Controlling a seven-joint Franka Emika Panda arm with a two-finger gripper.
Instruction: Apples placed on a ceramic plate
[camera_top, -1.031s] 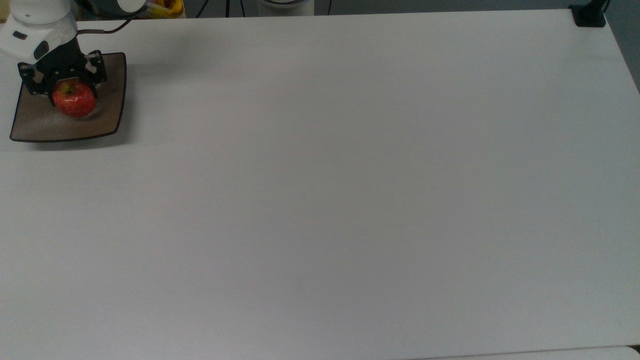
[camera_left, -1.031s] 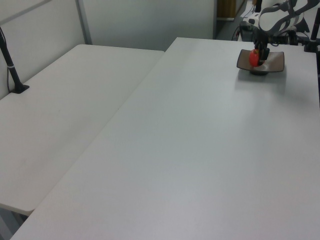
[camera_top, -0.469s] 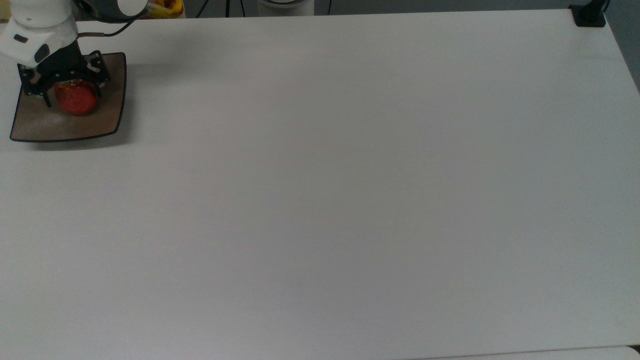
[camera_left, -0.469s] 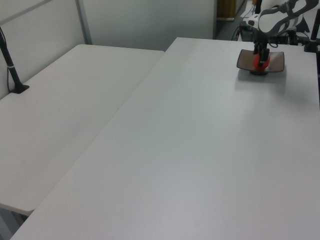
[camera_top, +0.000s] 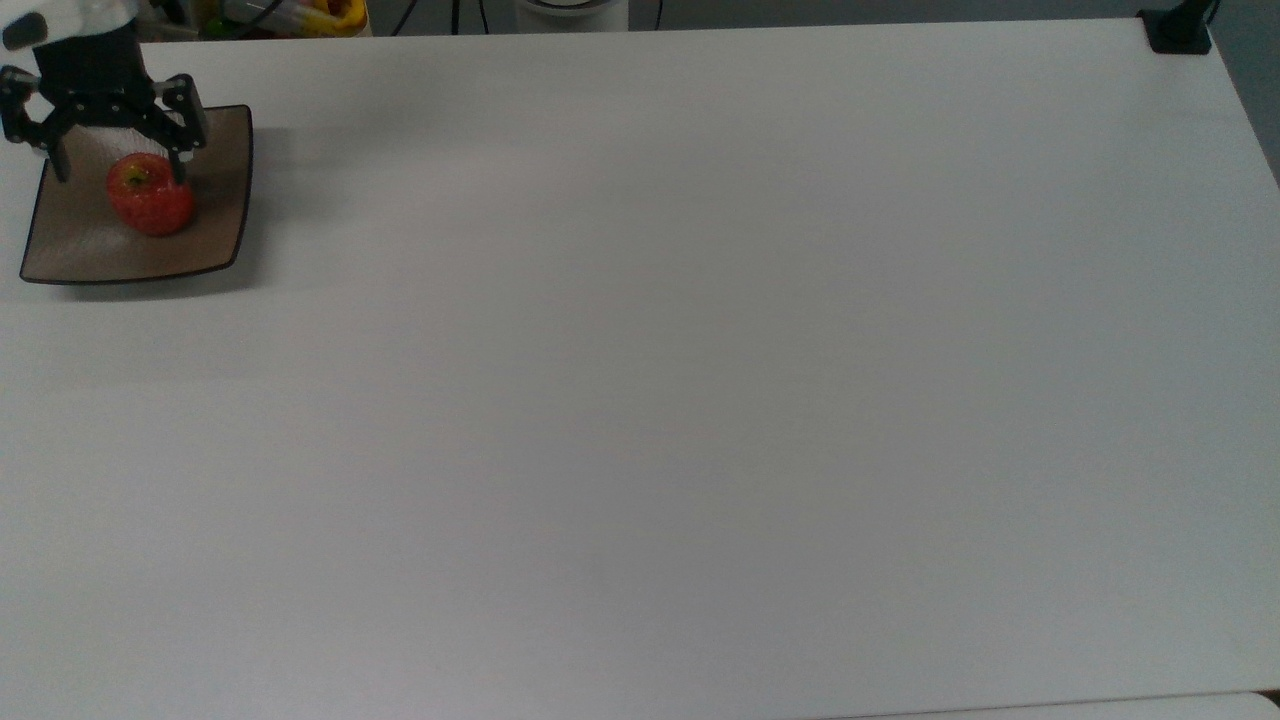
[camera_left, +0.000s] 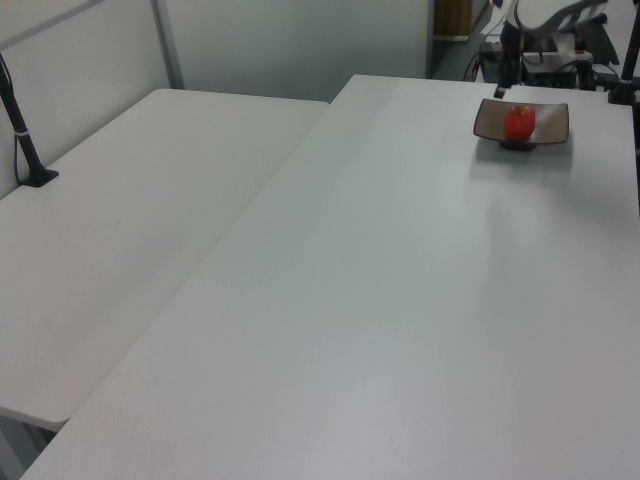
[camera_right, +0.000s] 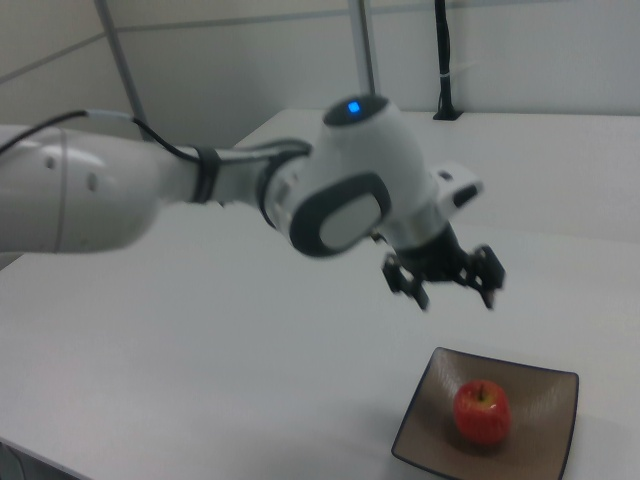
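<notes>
A small glossy red apple (camera_top: 150, 194) sits alone in the middle of the square brown ceramic plate (camera_top: 215, 215) at the far left of the top view. It also appears on the plate (camera_right: 545, 395) in the right view as the apple (camera_right: 482, 411), and at the far end of the table in the left view, apple (camera_left: 518, 122) on plate (camera_left: 555, 118). My gripper (camera_top: 118, 170) hangs open above the plate's far edge, clear of the apple, with nothing between its fingers; the right view has the gripper (camera_right: 455, 296) well above the plate.
The plate rests near the corner of a wide white table (camera_top: 700, 380). A second white table (camera_left: 120, 230) adjoins it in the left view, with a black stand (camera_left: 30, 160) on it. Another black mount (camera_top: 1178, 30) sits at the top view's far right corner.
The gripper has let go of the apple, spread its fingers and risen away toward the plate's far edge. The apple stays on the plate.
</notes>
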